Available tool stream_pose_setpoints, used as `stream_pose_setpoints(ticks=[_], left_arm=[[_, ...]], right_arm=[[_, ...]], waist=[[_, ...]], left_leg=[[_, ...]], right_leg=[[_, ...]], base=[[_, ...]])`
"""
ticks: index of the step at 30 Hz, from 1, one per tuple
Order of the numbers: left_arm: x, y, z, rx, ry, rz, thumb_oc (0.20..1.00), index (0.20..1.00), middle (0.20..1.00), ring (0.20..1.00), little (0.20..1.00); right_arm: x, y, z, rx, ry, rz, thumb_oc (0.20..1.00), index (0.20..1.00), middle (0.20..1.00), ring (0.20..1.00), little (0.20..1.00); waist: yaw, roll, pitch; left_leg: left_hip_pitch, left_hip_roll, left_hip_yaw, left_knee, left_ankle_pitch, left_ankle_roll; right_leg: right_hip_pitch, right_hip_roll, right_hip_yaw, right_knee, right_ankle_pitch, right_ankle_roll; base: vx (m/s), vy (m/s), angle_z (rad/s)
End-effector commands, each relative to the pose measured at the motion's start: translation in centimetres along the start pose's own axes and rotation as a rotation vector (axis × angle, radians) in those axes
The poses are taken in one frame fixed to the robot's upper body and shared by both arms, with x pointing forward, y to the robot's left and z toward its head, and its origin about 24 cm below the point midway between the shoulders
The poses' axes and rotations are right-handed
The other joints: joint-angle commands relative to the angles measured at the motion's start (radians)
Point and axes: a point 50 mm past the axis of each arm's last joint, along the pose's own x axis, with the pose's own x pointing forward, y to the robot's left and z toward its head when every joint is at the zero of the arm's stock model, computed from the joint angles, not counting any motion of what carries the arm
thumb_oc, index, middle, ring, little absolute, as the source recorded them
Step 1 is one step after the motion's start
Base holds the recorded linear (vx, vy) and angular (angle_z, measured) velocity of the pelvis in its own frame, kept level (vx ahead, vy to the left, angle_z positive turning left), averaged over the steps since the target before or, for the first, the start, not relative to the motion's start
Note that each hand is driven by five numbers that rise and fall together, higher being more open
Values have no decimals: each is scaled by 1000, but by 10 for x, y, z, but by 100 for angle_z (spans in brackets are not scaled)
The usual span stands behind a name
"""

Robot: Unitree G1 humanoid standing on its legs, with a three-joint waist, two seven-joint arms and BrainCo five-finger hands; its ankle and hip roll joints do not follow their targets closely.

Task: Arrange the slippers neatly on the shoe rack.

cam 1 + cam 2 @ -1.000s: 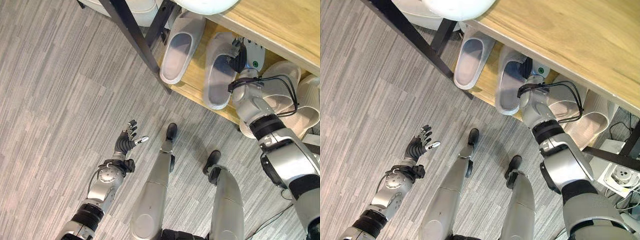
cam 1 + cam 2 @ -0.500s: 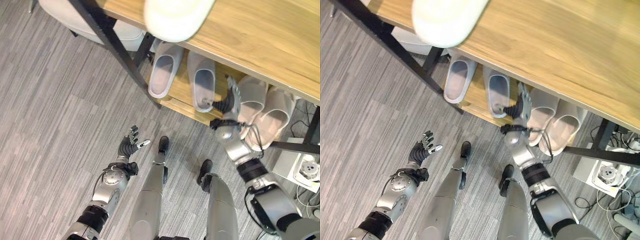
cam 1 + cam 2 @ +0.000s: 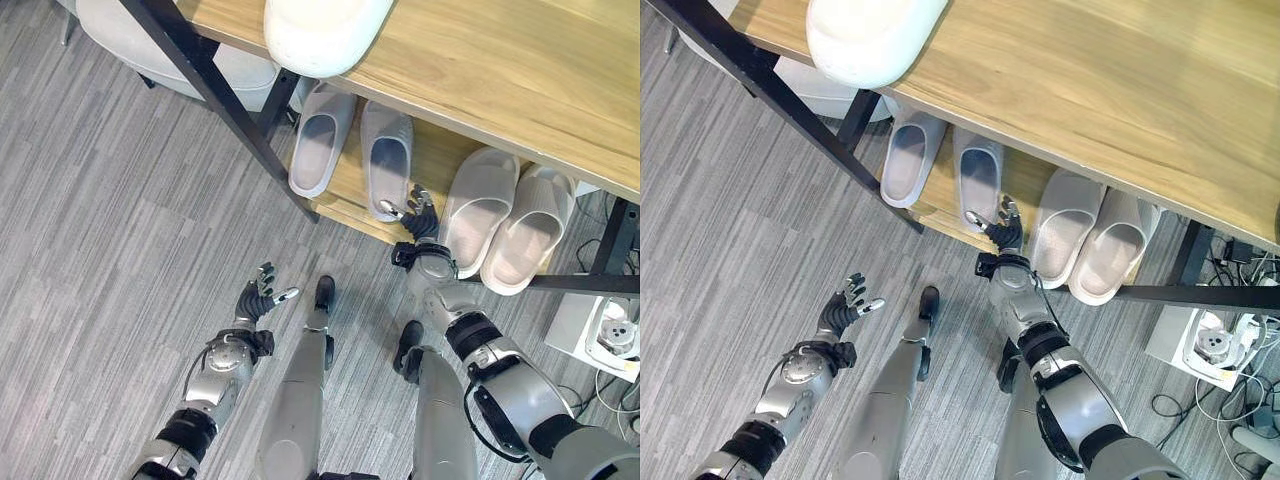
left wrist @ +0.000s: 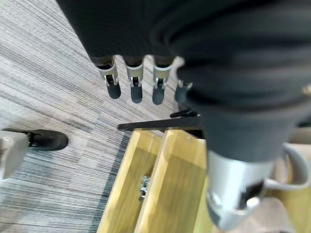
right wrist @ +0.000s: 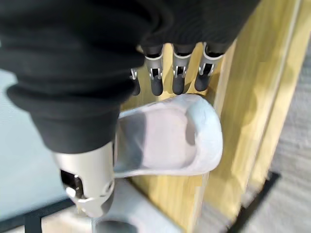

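I am seeing four slippers lying on the low wooden shelf of the shoe rack (image 3: 350,190) in the upper middle of the frame. One pair (image 3: 322,150) is sitting at the left, the other pair (image 3: 500,225) at the right. My right hand (image 3: 418,222) is hovering between the pairs at the shelf's front edge, fingers relaxed and spread, gripping nothing. My left hand (image 3: 258,297) is hanging over the grey floor (image 3: 110,260) at lower left, fingers loosely spread, holding nothing.
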Motion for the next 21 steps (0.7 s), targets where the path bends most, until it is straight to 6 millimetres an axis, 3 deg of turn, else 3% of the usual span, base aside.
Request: stream_pose_setpoints(ticks=[1,7,12,17,18,20,21], left_arm=[[10,-7,22,23,-89,-29,1000,1000,1000,1000,1000],[7,-10,25,24,-105,-65,1000,1000,1000,1000,1000],[2,-12,17,27,-81,-99,1000,1000,1000,1000,1000],[1,-7,14,43,-70,-80,1000,1000,1000,1000,1000],[0,-2,11,43,-58,-56,1000,1000,1000,1000,1000],[-1,1,8,55,-46,-43,1000,1000,1000,1000,1000],[-4,6,1,69,-17,-21,1000,1000,1000,1000,1000]], right_arm=[[4,18,24,160,-54,98,1000,1000,1000,1000,1000],[7,23,36,264,-66,151,1000,1000,1000,1000,1000],[9,16,38,317,-69,129,1000,1000,1000,1000,1000],[7,-2,31,98,-87,91,1000,1000,1000,1000,1000],[0,-10,29,-55,-119,97,1000,1000,1000,1000,1000],[-6,-13,23,-98,-120,110,1000,1000,1000,1000,1000],[-20,-19,11,-132,-111,154,1000,1000,1000,1000,1000]], waist=[[35,24,45],[58,35,47],[82,37,38],[77,21,29],[65,7,20],[57,2,15],[39,-13,1]], left_leg=[[26,-3,-11,142,-254,13],[15,-20,-23,162,-257,13],[45,-26,-36,165,-265,11],[102,-17,-40,139,-263,6],[138,-10,-37,109,-258,2],[168,-7,-35,85,-253,1],[199,0,-27,39,-216,2]], right_leg=[[80,-41,29,-144,39,66],[84,-59,19,-111,22,67],[126,-69,5,-101,10,67],[189,-65,-7,-135,14,70],[220,-59,-8,-170,25,72],[244,-54,-9,-196,34,72],[272,-50,-17,-259,82,72]], base=[[-3,-11,7],[7,-27,19],[18,-15,14],[15,-15,0],[50,-32,3],[22,-13,2],[-37,11,-11]])
